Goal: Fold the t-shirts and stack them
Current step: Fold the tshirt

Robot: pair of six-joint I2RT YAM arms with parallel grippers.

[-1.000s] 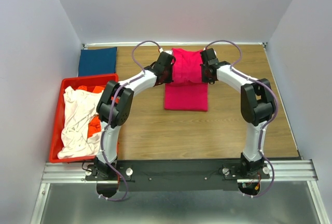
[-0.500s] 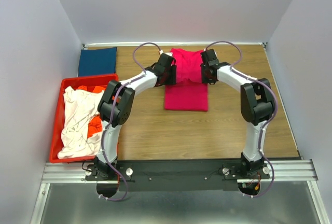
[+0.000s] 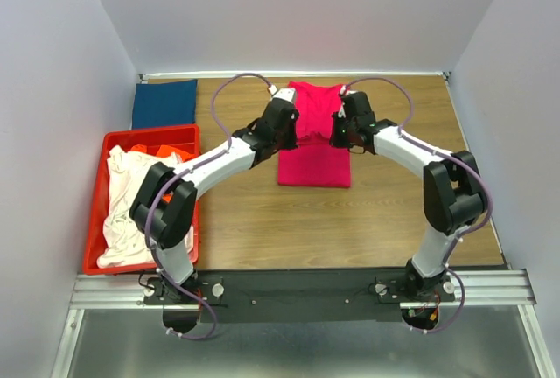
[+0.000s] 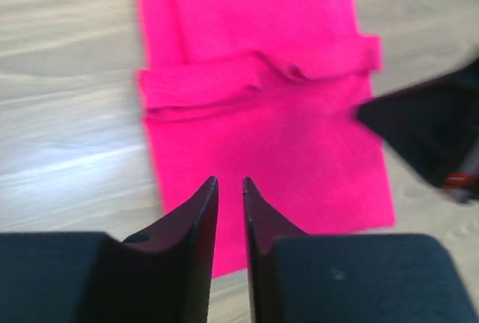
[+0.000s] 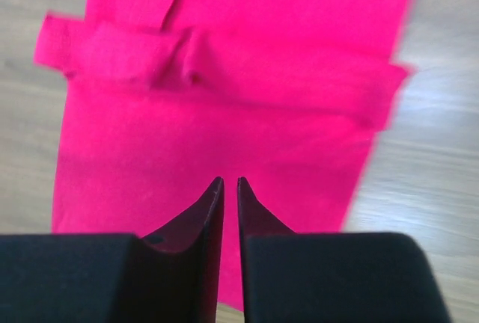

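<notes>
Starting at the far left corner of the bench [image 3: 262, 220], a dark blue t-shirt [image 3: 164, 103] lies folded flat. Just nearer, against the left edge, stands a red crate [image 3: 149, 132]. It holds a crumpled cream-white t-shirt [image 3: 127, 207] with an orange t-shirt [image 3: 159, 213] partly under it.

Left claw [image 4: 230, 182]: hangs over the left edge of the magenta-pink t-shirt [image 3: 315, 164]. Its fingers stand nearly together with a thin gap between the tips, and nothing is pinched.

Magenta-pink t-shirt: lies at the middle of the bench towards the far side, folded into a narrow upright rectangle. A bunched ridge of cloth runs across it, with small tabs sticking out at both side edges. It rests flat on the wood, well apart from the crate and the blue shirt.

Right claw [image 5: 230, 181]: hangs over the right part of the same shirt, opposite the left one. Its fingers are likewise parted by only a slit, and no cloth is gripped.
</notes>
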